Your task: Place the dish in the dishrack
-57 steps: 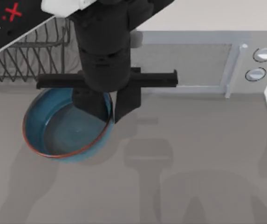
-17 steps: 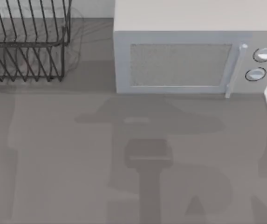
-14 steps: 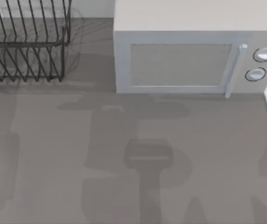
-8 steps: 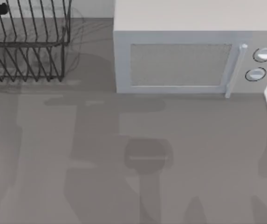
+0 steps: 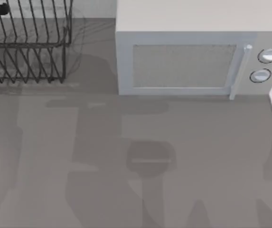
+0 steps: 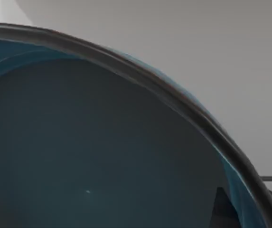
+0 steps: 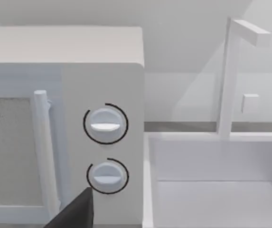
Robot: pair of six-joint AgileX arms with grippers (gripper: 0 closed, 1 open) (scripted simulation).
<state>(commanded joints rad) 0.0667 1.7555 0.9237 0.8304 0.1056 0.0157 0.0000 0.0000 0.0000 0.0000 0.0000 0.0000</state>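
Blue dish [image 6: 102, 142] close against left wrist camera, seemingly carried above dishrack [image 5: 26, 47] at table's left rear. Finger state: cannot tell. Risk: bowl catching tines, tipping beside microwave [image 5: 183, 57].

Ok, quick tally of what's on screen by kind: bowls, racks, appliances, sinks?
Bowls: 1, the blue dish, close to the left wrist camera.
Racks: 1, the dishrack.
Appliances: 1, the microwave.
Sinks: 1, the white sink with its faucet.
Total: 4.

Rendered kitchen counter: microwave [image 5: 185, 52], dishrack [image 5: 29, 47], sink [image 7: 216, 180]
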